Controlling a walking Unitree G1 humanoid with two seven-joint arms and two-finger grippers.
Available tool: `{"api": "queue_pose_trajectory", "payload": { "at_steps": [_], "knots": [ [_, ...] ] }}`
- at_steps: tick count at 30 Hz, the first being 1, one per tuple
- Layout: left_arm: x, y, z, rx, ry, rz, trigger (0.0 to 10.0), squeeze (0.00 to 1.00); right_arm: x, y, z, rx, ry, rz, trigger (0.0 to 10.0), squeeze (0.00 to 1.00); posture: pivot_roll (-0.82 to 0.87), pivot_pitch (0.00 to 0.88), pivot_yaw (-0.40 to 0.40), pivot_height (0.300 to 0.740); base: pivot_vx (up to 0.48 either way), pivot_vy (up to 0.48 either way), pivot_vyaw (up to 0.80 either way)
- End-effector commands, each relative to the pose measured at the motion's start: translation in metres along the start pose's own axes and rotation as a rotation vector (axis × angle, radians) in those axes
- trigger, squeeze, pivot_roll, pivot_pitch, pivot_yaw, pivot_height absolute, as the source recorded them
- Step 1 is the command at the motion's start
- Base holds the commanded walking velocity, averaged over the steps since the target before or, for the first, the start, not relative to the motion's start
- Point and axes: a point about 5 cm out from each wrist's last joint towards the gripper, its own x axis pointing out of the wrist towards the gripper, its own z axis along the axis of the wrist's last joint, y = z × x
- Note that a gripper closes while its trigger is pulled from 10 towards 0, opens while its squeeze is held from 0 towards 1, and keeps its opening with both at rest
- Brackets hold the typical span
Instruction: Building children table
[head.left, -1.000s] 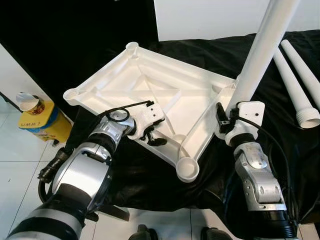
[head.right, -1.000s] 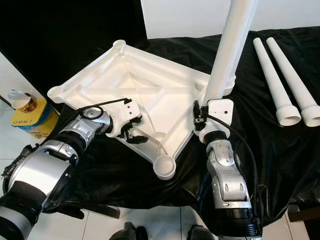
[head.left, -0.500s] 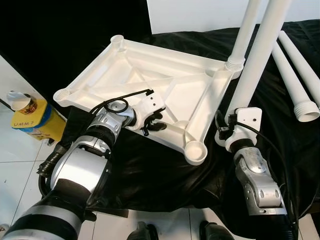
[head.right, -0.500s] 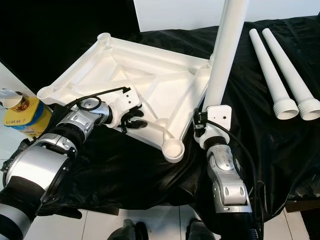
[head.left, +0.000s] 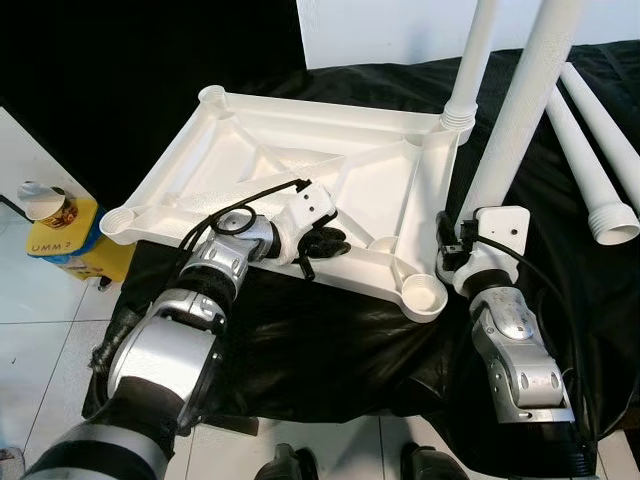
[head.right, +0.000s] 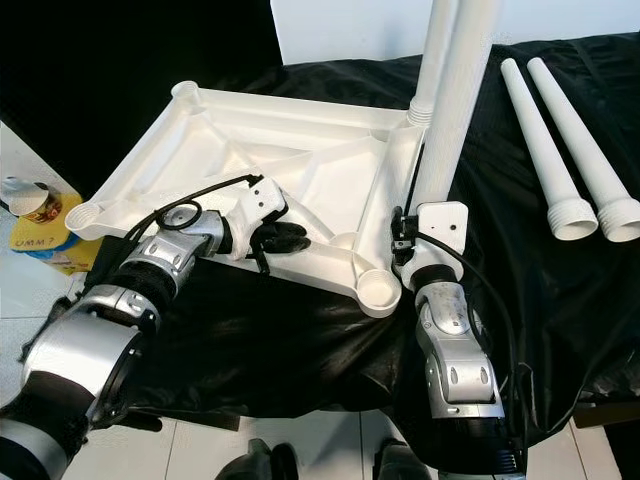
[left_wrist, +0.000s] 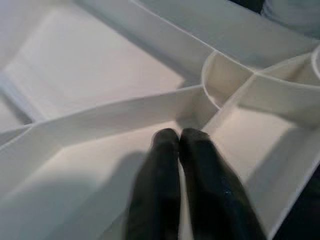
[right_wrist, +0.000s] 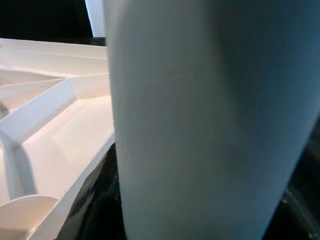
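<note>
The white tabletop (head.left: 290, 170) lies upside down on a black cloth (head.left: 330, 350), ribs facing up. One table leg (head.left: 470, 60) stands upright in its far right corner socket. The left gripper (head.left: 322, 243) rests inside a ribbed compartment near the front edge, its fingers pressed together. The right gripper (head.left: 452, 240) holds a second leg (head.left: 525, 110) upright just beside the tabletop's right edge, apparently clamped around it. Two spare legs (head.left: 600, 150) lie on the cloth further right.

smooth matte white plastic tabletop (head.left: 300, 180) and legs (head.left: 525, 110), wrinkly shiny black cloth (head.left: 330, 340) underneath, brushed silver metal arms (head.left: 515, 345)
</note>
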Motion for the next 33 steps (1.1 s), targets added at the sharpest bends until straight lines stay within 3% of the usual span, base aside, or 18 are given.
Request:
{"api": "queue_pose_trajectory", "payload": {
  "at_steps": [1,3,4,5,6,7,8,9,10,14,17,24,33],
  "knots": [
    [0.015,-0.032,-0.034,-0.114,0.078,-0.118,0.0,0.0,0.002,0.001,0.005,0.003,-0.037,-0.015,10.0,0.0,-0.07,0.138,0.111,0.74,0.0,0.0,0.0],
    [0.015,-0.032,-0.034,-0.114,0.078,-0.118,0.0,0.0,0.002,0.001,0.005,0.003,-0.037,-0.015,10.0,0.0,-0.07,0.138,0.111,0.74,0.0,0.0,0.0],
    [0.022,-0.042,-0.034,-0.112,0.059,-0.136,0.0,0.0,0.002,-0.002,0.007,-0.004,-0.052,-0.041,10.0,0.0,-0.07,0.133,0.11,0.74,0.0,0.0,0.0],
    [0.022,-0.042,-0.034,-0.112,0.059,-0.136,0.0,0.0,0.002,-0.002,0.007,-0.004,-0.052,-0.041,10.0,0.0,-0.07,0.133,0.11,0.74,0.0,0.0,0.0],
    [0.024,-0.046,-0.035,-0.11,0.057,-0.136,4.6,0.0,0.003,-0.004,0.008,-0.002,-0.06,-0.051,10.0,0.0,-0.07,0.132,0.109,0.74,0.0,0.0,0.0],
    [0.024,-0.046,-0.035,-0.11,0.057,-0.136,4.6,0.0,0.003,-0.004,0.008,-0.002,-0.06,-0.051,10.0,0.0,-0.07,0.132,0.109,0.74,0.0,0.0,0.0],
    [0.025,-0.049,-0.035,-0.11,0.052,-0.137,7.4,0.0,0.003,-0.004,0.009,-0.004,-0.069,-0.057,10.0,0.0,-0.06,0.128,0.108,0.74,0.0,0.0,0.0],
    [0.025,-0.049,-0.035,-0.11,0.052,-0.137,7.4,0.0,0.003,-0.004,0.009,-0.004,-0.069,-0.057,10.0,0.0,-0.06,0.128,0.108,0.74,0.0,0.0,0.0],
    [0.027,-0.051,-0.035,-0.12,0.047,-0.128,10.0,0.0,0.004,-0.005,0.01,-0.004,-0.077,-0.063,10.0,0.0,-0.06,0.124,0.105,0.74,0.0,0.0,0.0],
    [0.028,-0.053,-0.035,-0.12,0.041,-0.121,10.0,0.0,0.004,-0.005,0.011,-0.003,-0.086,-0.067,10.0,0.0,-0.06,0.123,0.104,0.74,0.0,0.0,0.0],
    [0.023,-0.046,-0.025,-0.104,-0.019,-0.05,10.0,0.0,0.006,-0.004,0.016,0.014,-0.127,-0.062,10.0,0.0,-0.04,0.114,0.091,0.74,0.0,0.0,0.0],
    [-0.007,-0.029,0.006,-0.079,-0.273,0.169,10.0,0.0,0.003,0.01,0.018,0.062,-0.148,0.058,10.0,0.0,-0.03,0.104,0.067,0.74,0.0,0.0,0.0],
    [-0.022,-0.03,0.012,-0.098,-0.341,0.274,10.0,0.0,0.0,0.015,0.017,0.044,-0.165,0.112,10.0,0.0,-0.03,0.109,0.052,0.74,0.0,0.0,0.0]
  ]
}}
